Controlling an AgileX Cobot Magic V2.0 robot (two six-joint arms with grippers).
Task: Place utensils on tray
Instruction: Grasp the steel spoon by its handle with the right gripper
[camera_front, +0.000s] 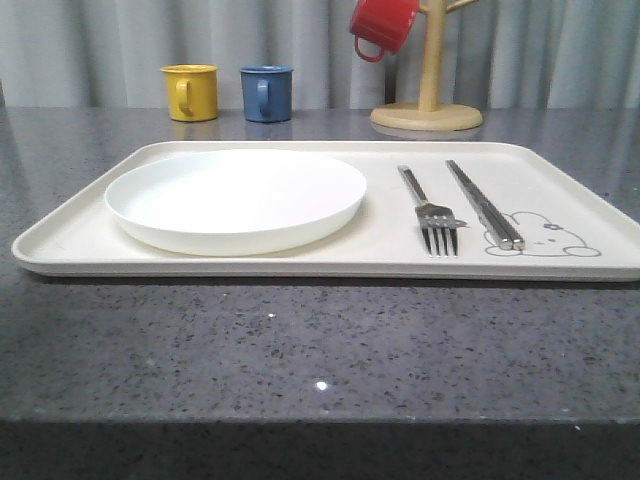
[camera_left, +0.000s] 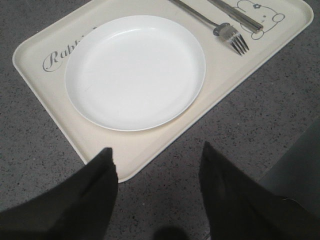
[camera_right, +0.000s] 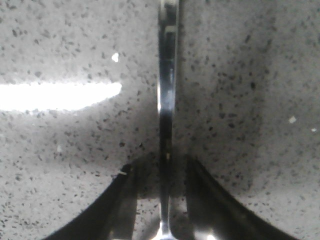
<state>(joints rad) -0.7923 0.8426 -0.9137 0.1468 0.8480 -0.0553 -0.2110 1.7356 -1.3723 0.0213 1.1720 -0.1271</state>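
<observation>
Right claw (camera_right: 161, 170) straddles blurred metal handle (camera_right: 167, 100), ends cropped

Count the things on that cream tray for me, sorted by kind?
Round white plate: 1
Silver metal fork: 1
Pair of flat metal chopsticks: 1
Total on the cream rectangular tray: 3

The red mug (camera_front: 382, 27) and its wooden stand (camera_front: 430, 70) are cut off by the front view's top edge. Fork (camera_left: 220, 26) and chopsticks (camera_left: 235, 14) handles leave the left wrist view. The metal strip (camera_right: 167, 120) between the right fingers is blurred; identity undetermined.
</observation>
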